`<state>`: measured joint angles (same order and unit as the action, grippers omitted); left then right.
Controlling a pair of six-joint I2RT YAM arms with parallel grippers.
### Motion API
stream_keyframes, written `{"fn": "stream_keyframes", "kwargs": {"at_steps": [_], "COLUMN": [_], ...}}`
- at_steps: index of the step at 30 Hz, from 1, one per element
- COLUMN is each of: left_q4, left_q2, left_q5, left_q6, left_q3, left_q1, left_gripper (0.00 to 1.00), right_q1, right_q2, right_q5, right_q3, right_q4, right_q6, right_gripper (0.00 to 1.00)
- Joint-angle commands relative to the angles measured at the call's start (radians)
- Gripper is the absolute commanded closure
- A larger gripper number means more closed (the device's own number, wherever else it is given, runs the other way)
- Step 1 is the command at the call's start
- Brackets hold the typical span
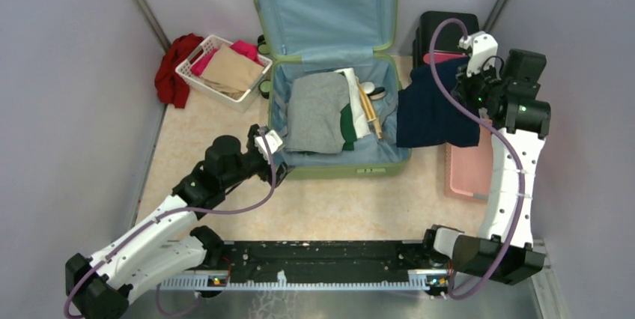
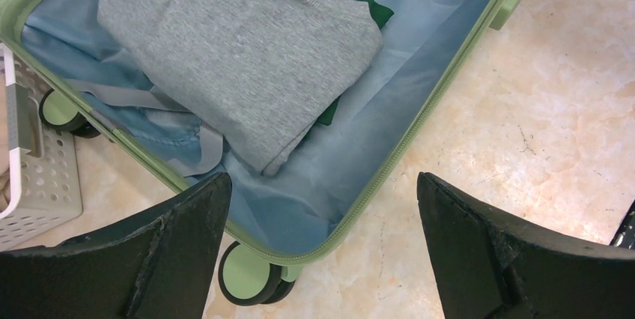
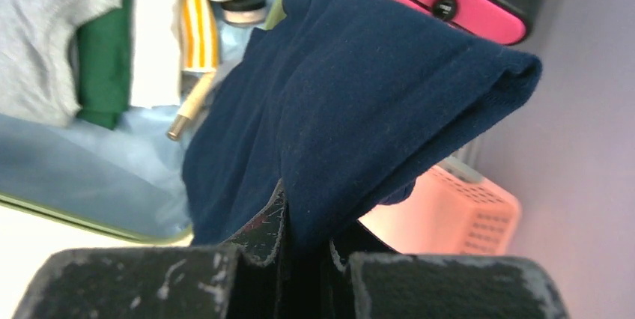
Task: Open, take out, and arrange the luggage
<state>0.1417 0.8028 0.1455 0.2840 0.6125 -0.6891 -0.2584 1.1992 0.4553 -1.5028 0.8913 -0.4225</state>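
Observation:
The luggage (image 1: 341,163), a light-green suitcase, lies open on the floor with its blue-lined lid (image 1: 329,4) standing up at the back. A folded grey garment (image 1: 318,113) lies inside on top of green and white clothes, beside a yellow-striped item and small round pots. My left gripper (image 2: 322,184) hovers open over the suitcase's near-left corner (image 2: 329,240), above a wheel, with nothing between its fingers. My right gripper (image 3: 307,237) is shut on a navy garment (image 1: 438,105), which hangs off the floor just right of the suitcase.
A white basket (image 1: 247,87) with tan and pink clothes stands at the back left, a red garment (image 1: 174,68) beside it. A pink basket (image 1: 470,173) sits on the floor at the right under the navy garment. A black-and-pink drawer box (image 1: 448,34) stands behind it.

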Motion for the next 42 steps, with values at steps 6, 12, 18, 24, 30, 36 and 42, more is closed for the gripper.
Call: {"fn": "stream_keyframes", "kwargs": {"at_steps": [6,12,18,24,30,36,42], "left_q4": [-0.004,-0.002,-0.002,0.001,-0.002,-0.007,-0.010], "left_q2": [-0.006,-0.001,0.010,0.009,0.013,0.014,0.024], "left_q5": [-0.015,-0.020,-0.015,-0.021,-0.017,-0.010,-0.003], "left_q6": [0.024,0.027,0.030,0.033,0.037,0.037,0.040], "left_q3": [-0.010,-0.013,-0.013,-0.017,-0.017,-0.021,-0.022], "left_q1": [0.003,0.004,0.005,0.005,0.005,0.005,0.005], "left_gripper": [0.01,0.01,0.01,0.01,0.01,0.01,0.01], "right_q1": [-0.070,-0.099,-0.103,-0.103,-0.102,-0.102,-0.103], "right_q2": [-0.062,-0.088,-0.116,-0.115,-0.180,-0.230,-0.275], "right_q5": [-0.184,-0.237,-0.285,-0.328,-0.385,-0.449,-0.509], "right_q3": [-0.213,-0.241,-0.218,-0.233,-0.193,-0.221,-0.302], "right_q4": [0.179,0.237,0.245,0.302,0.366,0.418,0.542], "right_q6": [-0.323,-0.413,-0.448,-0.521,-0.618,-0.684,-0.760], "right_gripper": [1.00,1.00,1.00,1.00,1.00,1.00,1.00]}}
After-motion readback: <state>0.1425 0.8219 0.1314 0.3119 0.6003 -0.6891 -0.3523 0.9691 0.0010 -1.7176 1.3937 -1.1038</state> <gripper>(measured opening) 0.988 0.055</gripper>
